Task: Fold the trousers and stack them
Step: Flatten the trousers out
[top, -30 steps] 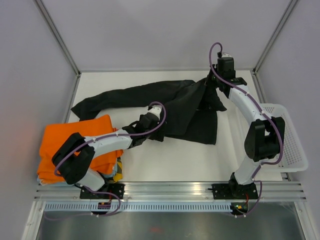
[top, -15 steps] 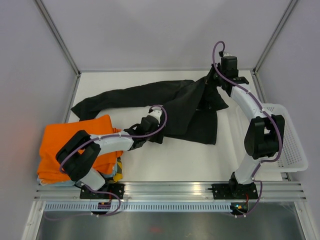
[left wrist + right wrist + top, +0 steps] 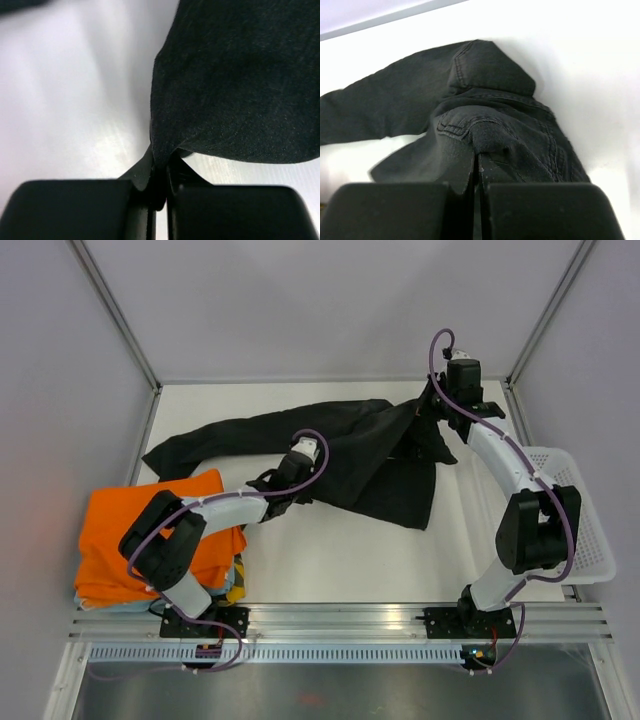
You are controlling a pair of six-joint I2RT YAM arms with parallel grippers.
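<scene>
The black trousers point(image 3: 370, 455) lie crumpled across the back of the white table point(image 3: 330, 560), one leg trailing to the left. My left gripper point(image 3: 306, 482) sits at their near edge; in the left wrist view the gripper point(image 3: 160, 162) is shut on a pinch of the black cloth's point(image 3: 240, 85) corner. My right gripper point(image 3: 426, 412) is at the back right, raised over the waist. In the right wrist view this gripper point(image 3: 479, 157) is shut on a stitched fold of the trousers point(image 3: 490, 75), which hang from it.
A folded bright orange garment point(image 3: 150, 530) rests on a small pile at the front left, under my left arm. A white mesh basket point(image 3: 585, 530) stands at the right edge. Walls and metal posts close in the table.
My left gripper was open and has shut on the trousers' near edge, shifting slightly back. My right gripper has carried the waist a little to the right.
</scene>
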